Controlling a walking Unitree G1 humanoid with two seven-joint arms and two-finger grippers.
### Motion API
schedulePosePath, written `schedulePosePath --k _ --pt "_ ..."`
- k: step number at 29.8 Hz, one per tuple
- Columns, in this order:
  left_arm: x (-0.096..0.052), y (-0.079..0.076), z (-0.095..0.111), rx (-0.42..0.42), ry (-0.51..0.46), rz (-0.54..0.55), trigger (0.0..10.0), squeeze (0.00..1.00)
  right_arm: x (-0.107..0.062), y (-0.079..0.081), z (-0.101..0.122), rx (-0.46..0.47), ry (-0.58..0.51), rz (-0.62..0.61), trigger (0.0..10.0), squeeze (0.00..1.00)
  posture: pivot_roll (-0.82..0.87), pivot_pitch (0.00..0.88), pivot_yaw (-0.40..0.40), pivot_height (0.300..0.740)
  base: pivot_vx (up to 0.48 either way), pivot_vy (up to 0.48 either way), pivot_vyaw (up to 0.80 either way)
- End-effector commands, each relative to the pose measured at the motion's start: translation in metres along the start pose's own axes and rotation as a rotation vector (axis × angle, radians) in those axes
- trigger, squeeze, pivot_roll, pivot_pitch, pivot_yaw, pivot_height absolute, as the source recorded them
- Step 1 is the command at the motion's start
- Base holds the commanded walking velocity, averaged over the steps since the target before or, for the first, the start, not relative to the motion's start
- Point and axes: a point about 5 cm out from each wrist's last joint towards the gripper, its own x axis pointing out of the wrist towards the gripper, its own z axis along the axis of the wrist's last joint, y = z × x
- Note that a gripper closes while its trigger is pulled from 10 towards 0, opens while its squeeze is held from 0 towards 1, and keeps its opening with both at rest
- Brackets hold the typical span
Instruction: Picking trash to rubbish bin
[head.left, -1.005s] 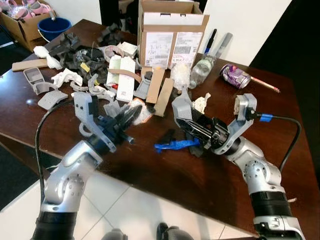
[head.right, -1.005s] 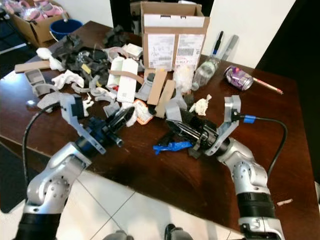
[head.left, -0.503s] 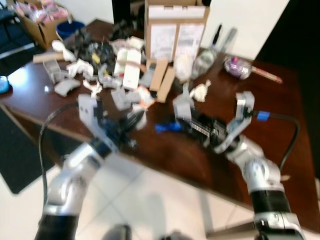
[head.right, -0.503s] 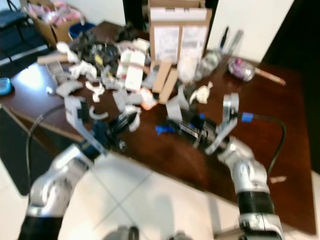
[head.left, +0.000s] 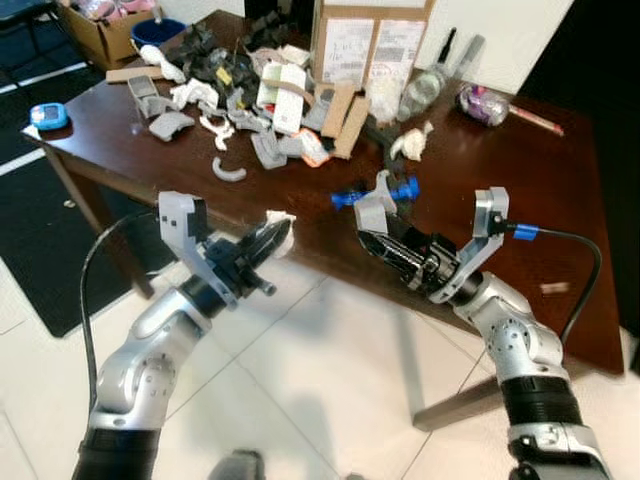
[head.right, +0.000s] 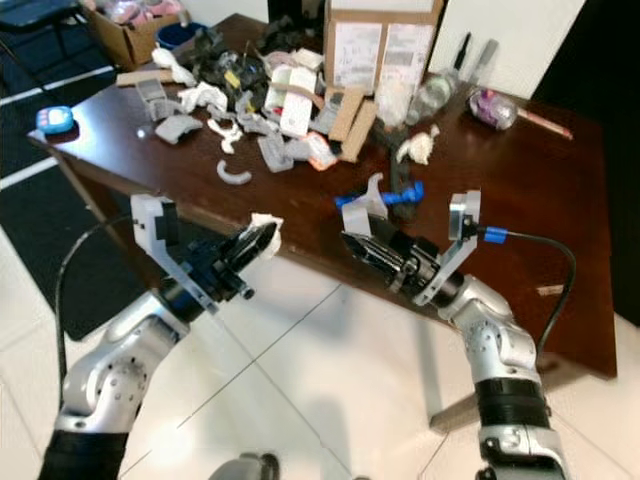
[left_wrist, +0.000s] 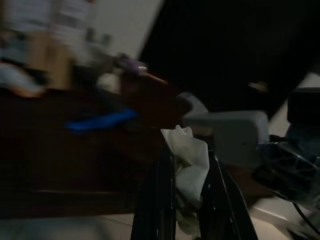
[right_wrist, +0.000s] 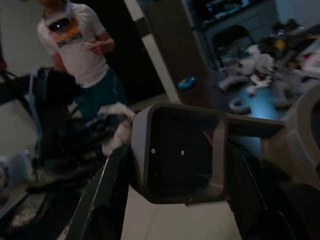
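Observation:
My left gripper (head.left: 268, 240) is shut on a crumpled white tissue (left_wrist: 187, 160) and hangs over the tiled floor in front of the table edge. My right gripper (head.left: 372, 228) is shut on a grey plastic tray piece (right_wrist: 177, 152), held at the table's front edge near a blue plastic part (head.left: 370, 194). On the dark wooden table (head.left: 480, 200) lies a heap of trash (head.left: 250, 90): cardboard strips, white packaging, grey plastic pieces and crumpled paper.
A cardboard box (head.left: 370, 40) stands at the table's back. A plastic bottle (head.left: 420, 90) and a purple can (head.left: 480, 100) lie beside it. A blue gadget (head.left: 48, 115) rests on the left corner. A person (right_wrist: 80, 55) stands beyond the left arm. White tiles lie below.
The camera has backed away from the table and both grippers now hang in front of its edge, over the floor. Each still holds its piece of trash.

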Motion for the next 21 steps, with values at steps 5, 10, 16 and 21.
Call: schedulePosePath --k 5,10,16,21 --pt "-0.002 0.0 -0.006 -0.007 0.018 0.004 10.0 0.0 -0.012 0.007 -0.012 0.044 0.079 0.077 10.0 0.0 0.08 0.147 -0.063 0.74 -0.357 0.0 0.0" --pt "-0.006 0.003 -0.016 -0.018 0.058 0.012 10.0 0.0 -0.025 0.006 -0.026 0.065 0.187 0.07 10.0 0.0 0.08 0.146 -0.063 0.74 0.007 0.0 0.0" --pt "-0.021 0.013 -0.051 -0.017 0.203 0.059 10.0 0.0 -0.046 0.007 -0.06 0.111 0.41 0.047 10.0 0.0 0.08 0.148 -0.063 0.74 -0.123 0.0 0.0" --pt "-0.05 0.031 -0.1 -0.026 0.418 0.174 10.0 0.0 -0.069 -0.006 -0.108 0.081 0.667 -0.188 10.0 0.0 0.07 0.151 -0.062 0.74 0.0 0.0 0.0"
